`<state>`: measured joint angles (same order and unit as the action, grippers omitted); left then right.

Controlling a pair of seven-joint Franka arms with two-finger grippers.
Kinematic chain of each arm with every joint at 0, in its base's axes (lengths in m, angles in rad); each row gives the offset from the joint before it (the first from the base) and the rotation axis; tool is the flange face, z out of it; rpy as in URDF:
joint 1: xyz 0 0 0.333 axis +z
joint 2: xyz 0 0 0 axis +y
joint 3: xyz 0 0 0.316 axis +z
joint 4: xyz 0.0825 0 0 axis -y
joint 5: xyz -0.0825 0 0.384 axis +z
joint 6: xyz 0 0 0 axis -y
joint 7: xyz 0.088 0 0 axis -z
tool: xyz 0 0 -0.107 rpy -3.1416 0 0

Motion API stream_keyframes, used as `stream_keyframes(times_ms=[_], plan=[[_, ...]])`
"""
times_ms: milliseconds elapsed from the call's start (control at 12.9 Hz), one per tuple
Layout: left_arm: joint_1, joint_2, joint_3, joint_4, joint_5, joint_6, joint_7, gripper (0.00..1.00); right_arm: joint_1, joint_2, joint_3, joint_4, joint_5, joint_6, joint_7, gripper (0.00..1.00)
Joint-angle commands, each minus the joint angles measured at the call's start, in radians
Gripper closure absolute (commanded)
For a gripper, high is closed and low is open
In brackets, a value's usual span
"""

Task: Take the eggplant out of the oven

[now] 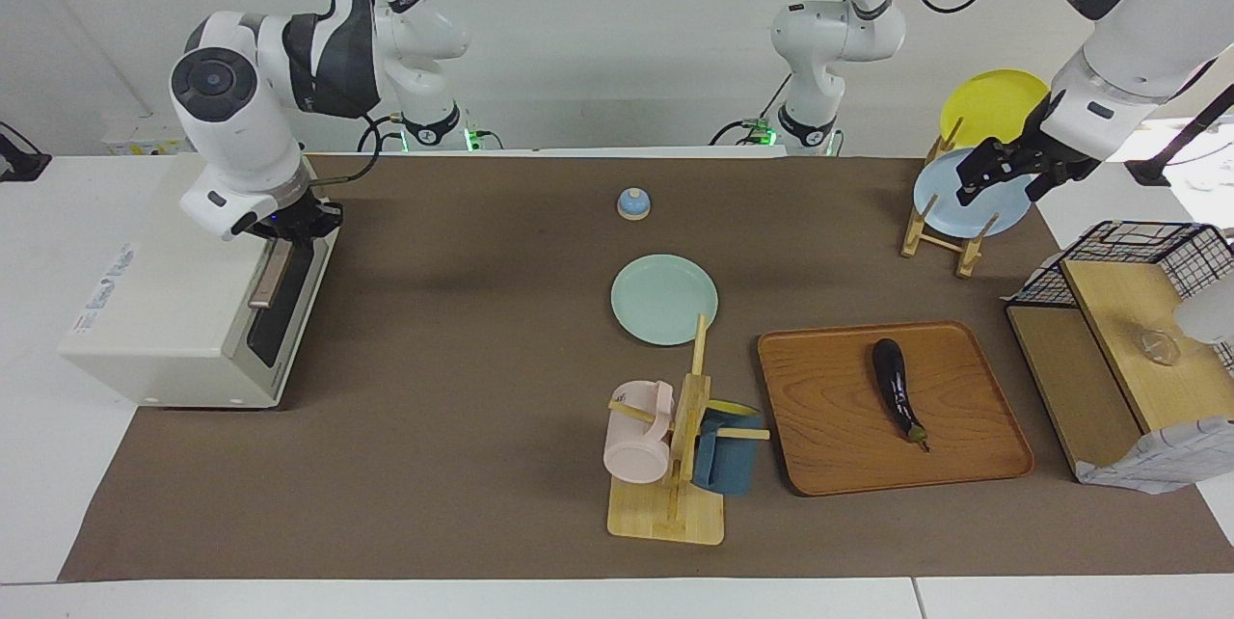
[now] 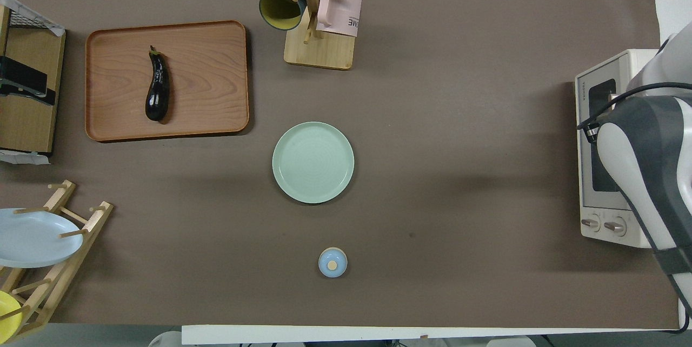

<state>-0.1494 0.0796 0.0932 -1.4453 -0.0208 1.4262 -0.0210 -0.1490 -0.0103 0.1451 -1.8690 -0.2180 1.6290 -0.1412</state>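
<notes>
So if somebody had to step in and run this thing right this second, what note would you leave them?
Right gripper: at the top of the oven door, on its handle, fingers shut.
Left gripper: open, holding nothing, waiting in the air over the plate rack.
Eggplant: lying on the wooden tray, toward the left arm's end of the table.
Done: eggplant is out of the oven; the door looks closed.
Left: let go of the handle and pull the right arm away.

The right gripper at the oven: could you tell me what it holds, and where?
The right gripper is shut on the oven door's handle, at its end nearer the robots.
</notes>
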Motion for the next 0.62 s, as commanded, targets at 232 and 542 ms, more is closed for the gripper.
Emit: stream_keyframes(times_ms=[232,542], plan=[[0.005,-0.015,-0.003,-0.014,0.009,-0.004,0.009,0.0,-0.024,-0.056,0.001,0.061,0.205,-0.047,-0.037,0.88],[0.005,-0.024,-0.003,-0.01,0.007,-0.007,0.012,0.0,0.022,-0.043,0.033,0.197,0.342,-0.124,0.168,0.86]])
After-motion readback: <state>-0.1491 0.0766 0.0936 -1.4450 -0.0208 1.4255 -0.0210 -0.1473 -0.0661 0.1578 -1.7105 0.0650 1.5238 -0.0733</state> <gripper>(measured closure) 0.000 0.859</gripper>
